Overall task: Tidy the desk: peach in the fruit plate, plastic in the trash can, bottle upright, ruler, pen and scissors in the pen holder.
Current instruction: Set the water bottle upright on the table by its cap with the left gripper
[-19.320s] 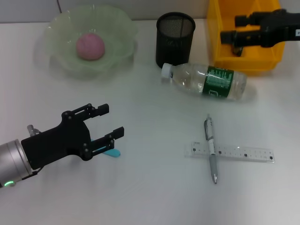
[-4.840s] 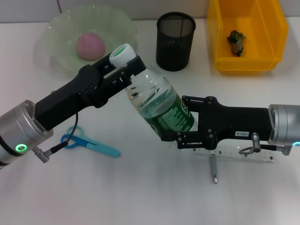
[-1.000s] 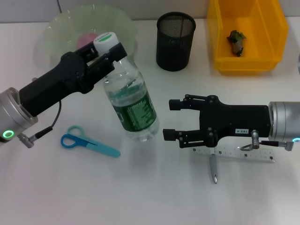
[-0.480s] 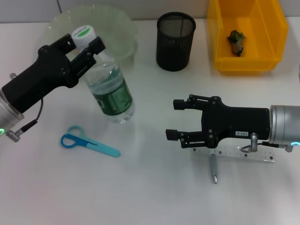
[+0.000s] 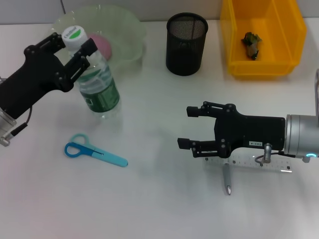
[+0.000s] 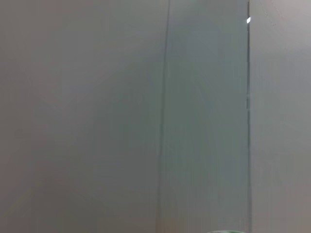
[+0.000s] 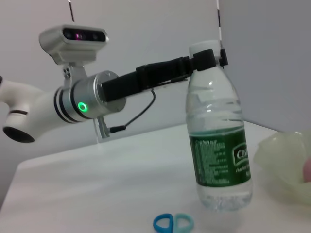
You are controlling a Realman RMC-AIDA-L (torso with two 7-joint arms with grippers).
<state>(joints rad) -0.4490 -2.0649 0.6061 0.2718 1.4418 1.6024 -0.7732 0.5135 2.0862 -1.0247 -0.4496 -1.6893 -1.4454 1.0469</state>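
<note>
left end effector (image 5: 75, 47): gripping the bottle (image 5: 97, 87) at the neck just under the white cap, over the left part of the desk (image 5: 159, 199), just in front of the fruit plate (image 5: 127, 37)
bottle: standing nearly upright, base held a little above the desk
right end effector (image 5: 192, 127): fingers spread, holding nothing, hovering mid-desk above the pen (image 5: 227, 181) and ruler (image 5: 259, 164)
step in hand: standing the bottle up; judging it nearly done
doing it well: getting the base flat before letting go, opening slowly, lifting straight up off the cap so the bottle is not tipping toward the plate
peach (image 5: 103, 45): sitting in the fruit plate, partly hidden behind the bottle
scissors (image 5: 94, 152): lying flat on the desk, near the bottle
pen holder (image 5: 186, 44): upright at the back, nothing seen in it
trash can (image 5: 261, 37): holding one dark crumpled scrap
counts: 1 bottle, 1 peach, 1 scissors, 1 pen, 1 ruler, 1 holder, 1 plate, 1 can
</note>
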